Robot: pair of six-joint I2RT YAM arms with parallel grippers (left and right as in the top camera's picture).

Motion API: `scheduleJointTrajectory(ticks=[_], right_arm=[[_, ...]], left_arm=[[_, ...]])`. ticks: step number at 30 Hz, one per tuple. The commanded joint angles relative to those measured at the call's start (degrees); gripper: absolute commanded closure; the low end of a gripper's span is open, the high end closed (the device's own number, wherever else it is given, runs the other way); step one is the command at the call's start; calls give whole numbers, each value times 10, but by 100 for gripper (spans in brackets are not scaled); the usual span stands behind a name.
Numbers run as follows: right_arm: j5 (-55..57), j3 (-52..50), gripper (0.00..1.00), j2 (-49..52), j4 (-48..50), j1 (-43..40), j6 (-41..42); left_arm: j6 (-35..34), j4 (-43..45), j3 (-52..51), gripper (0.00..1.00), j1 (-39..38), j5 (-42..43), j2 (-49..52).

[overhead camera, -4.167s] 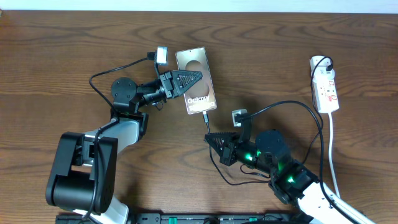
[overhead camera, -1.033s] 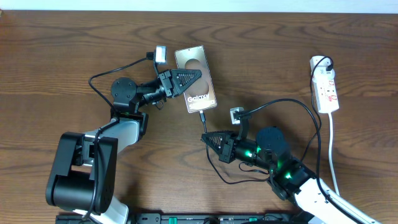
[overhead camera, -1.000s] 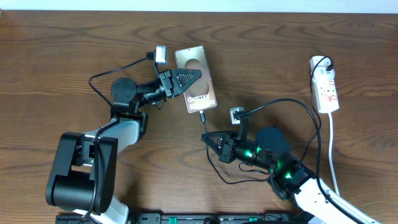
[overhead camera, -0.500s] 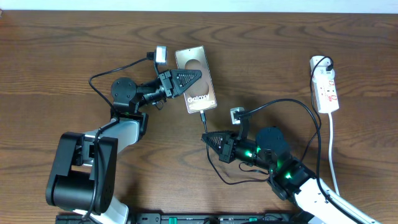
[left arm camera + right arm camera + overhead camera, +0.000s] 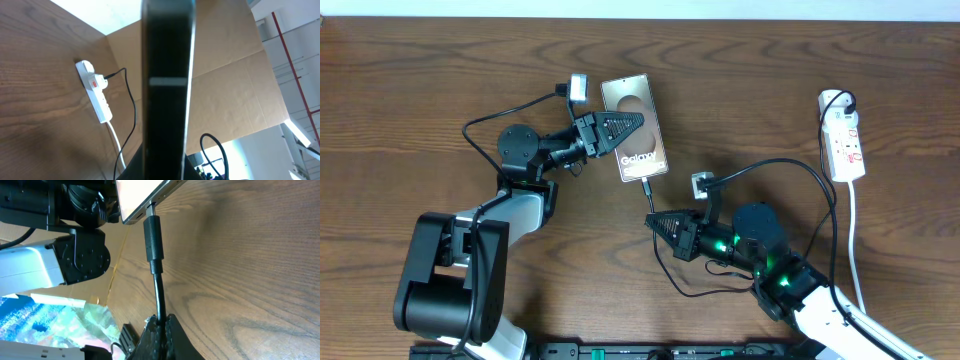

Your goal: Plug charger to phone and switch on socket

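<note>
We see the right gripper (image 5: pixel 654 221) pinching the charger (image 5: pixel 153 235) mid-frame, its plug at the phone (image 5: pixel 651 160), which the left gripper (image 5: pixel 639 121) grasps at upper centre.

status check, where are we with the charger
Status: left gripper shut on the phone. The right gripper shut on the charger, plug tip at the phone's port. The socket untouched, nothing blocking.

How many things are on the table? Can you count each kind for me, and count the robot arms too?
Phone: 1
Charger: 1
Power strip: 1
Robot arms: 2, the left arm and the right arm
Total: 5
</note>
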Motion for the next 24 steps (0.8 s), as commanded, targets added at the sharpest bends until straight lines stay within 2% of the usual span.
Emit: scheduleJointTrajectory(ticks=[1,24], right_arm=[[11,0,99,-5,4,-7,-5],[24,0,99,-31,-22,-10,-17]], left_arm=[[10,9,6,93,-1,15,-8],[10,9,6,93,-1,15,-8]])
